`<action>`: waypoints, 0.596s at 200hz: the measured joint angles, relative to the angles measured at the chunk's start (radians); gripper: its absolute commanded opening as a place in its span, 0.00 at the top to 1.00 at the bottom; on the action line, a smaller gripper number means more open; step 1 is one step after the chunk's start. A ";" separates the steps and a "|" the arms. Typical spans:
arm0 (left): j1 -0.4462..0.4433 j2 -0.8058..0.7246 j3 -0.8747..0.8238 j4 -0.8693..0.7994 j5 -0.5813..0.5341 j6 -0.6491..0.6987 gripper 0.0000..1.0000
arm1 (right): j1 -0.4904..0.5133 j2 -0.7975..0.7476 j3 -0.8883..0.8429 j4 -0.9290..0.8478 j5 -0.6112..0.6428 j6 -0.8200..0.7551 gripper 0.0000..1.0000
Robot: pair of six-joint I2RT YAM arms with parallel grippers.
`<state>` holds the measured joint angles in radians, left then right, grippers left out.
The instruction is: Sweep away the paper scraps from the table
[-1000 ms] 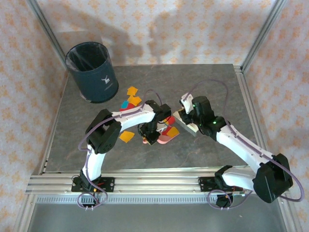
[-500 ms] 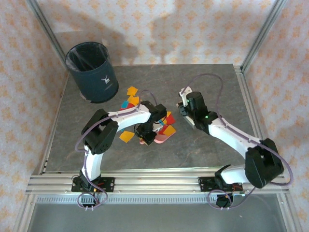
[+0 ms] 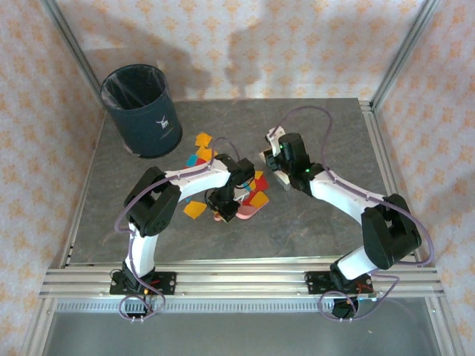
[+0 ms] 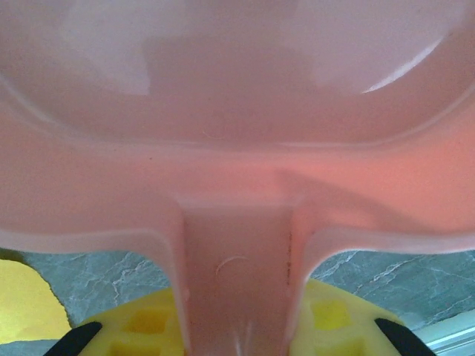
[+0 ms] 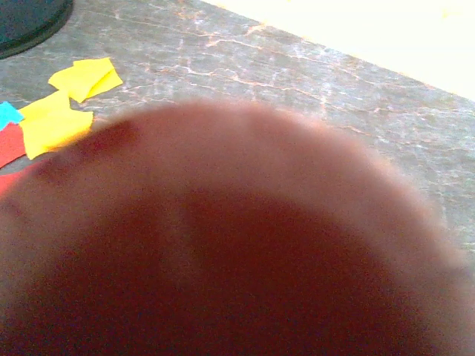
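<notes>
The paper scraps [image 3: 202, 139] lie in the middle of the table [image 3: 334, 133]. They are red, yellow and blue. Some are beside the pink dustpan [image 4: 237, 133] and some are nearer the dark bin [image 3: 141, 111]. My left claw [image 3: 223, 206] is clamped on the dustpan's handle. My right claw [image 3: 276, 169] is clamped on a brush just beside the scraps. The blurry red-brown thing [image 5: 223, 245] right before it is the brush.

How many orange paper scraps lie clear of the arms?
At least 4: one orange scrap beside the bin, another next to it, a third left of the dustpan, a fourth at the dustpan's right end. More near the dustpan may be covered.
</notes>
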<state>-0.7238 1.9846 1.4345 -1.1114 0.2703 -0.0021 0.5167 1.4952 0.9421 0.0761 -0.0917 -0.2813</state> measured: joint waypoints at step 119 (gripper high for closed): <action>0.006 0.024 0.051 -0.019 0.011 0.000 1.00 | 0.011 -0.019 0.000 -0.046 -0.186 0.006 1.00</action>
<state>-0.7174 2.0083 1.4860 -1.1301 0.2813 -0.0017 0.5278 1.4761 0.9424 0.0299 -0.2775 -0.2749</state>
